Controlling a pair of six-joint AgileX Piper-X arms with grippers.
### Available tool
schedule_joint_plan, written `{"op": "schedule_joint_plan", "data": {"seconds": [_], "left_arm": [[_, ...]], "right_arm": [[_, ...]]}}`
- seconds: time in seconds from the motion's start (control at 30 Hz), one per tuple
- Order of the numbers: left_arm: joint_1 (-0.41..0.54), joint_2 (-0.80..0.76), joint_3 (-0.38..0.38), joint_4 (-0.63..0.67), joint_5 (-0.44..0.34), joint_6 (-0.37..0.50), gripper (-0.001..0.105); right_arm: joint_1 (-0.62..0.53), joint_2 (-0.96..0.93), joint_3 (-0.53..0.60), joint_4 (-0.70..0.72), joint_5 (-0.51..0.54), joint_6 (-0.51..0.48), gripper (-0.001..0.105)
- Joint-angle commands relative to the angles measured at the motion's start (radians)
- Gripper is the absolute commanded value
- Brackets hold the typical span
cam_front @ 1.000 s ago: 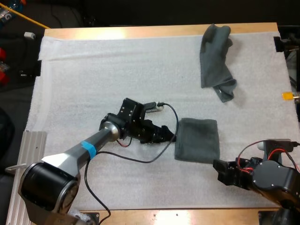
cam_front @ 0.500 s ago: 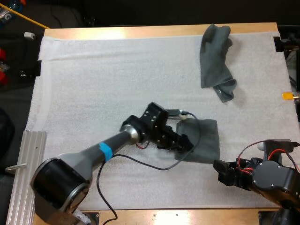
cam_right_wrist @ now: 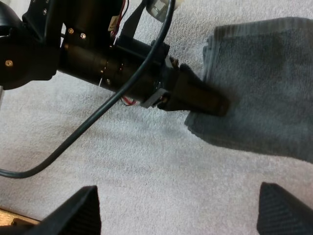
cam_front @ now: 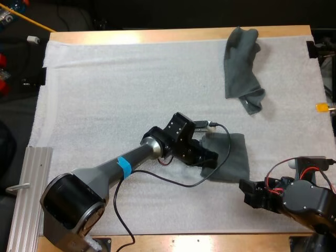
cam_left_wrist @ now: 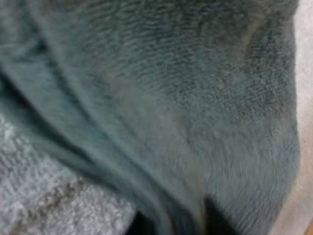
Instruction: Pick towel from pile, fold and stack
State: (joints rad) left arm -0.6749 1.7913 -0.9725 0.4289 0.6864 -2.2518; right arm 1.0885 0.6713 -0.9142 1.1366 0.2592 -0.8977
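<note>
Left claw (cam_front: pixel 210 157) grips the folded towel's (cam_front: pixel 235 157) left edge, centre-right of the high view. Right claw (cam_right_wrist: pixel 177 188) spread wide, touching nothing.

The light is bright and even, and it comes from above. The white mat (cam_front: pixel 105 94) looks pale all over. A shiny glare sits on the wooden bench (cam_front: pixel 131 37), far beyond the left gripper (cam_front: pixel 211 159). A soft dark shadow lies on the folded towel (cam_front: pixel 236 157) just under that gripper. Past the bench it is dark.
</note>
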Motion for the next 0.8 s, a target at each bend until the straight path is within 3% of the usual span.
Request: {"op": "schedule_joint_plan", "data": {"seconds": [0.0, 0.07, 0.2, 0.3, 0.37, 0.47, 0.53, 0.77], "left_arm": [[-0.005, 0.000, -0.012, 0.033, 0.001, 0.033, 0.000], [-0.005, -0.002, -0.022, 0.102, -0.035, 0.092, 0.000], [0.004, -0.035, -0.060, 0.293, -0.224, 0.299, 0.000], [0.039, -0.068, -0.078, 0.396, -0.339, 0.403, 0.000], [0.107, -0.114, -0.080, 0.443, -0.424, 0.438, 0.000], [0.226, -0.170, -0.080, 0.506, -0.473, 0.470, 0.000], [0.333, -0.227, -0.080, 0.562, -0.580, 0.500, 0.000], [0.470, -0.282, -0.080, 0.626, -0.797, 0.595, 0.000]], "right_arm": [[0.002, -0.001, -0.002, 0.006, 0.007, -0.002, 0.064], [0.002, -0.001, -0.002, 0.006, 0.007, -0.002, 0.064], [0.002, -0.001, -0.002, 0.006, 0.007, -0.002, 0.064], [0.002, -0.001, -0.002, 0.006, 0.007, -0.002, 0.064], [0.002, -0.001, -0.002, 0.006, 0.007, -0.002, 0.064], [0.002, -0.001, -0.002, 0.006, 0.007, -0.002, 0.064], [0.002, -0.001, -0.002, 0.006, 0.007, -0.002, 0.064], [0.002, -0.001, -0.002, 0.006, -0.002, -0.002, 0.064]]}}
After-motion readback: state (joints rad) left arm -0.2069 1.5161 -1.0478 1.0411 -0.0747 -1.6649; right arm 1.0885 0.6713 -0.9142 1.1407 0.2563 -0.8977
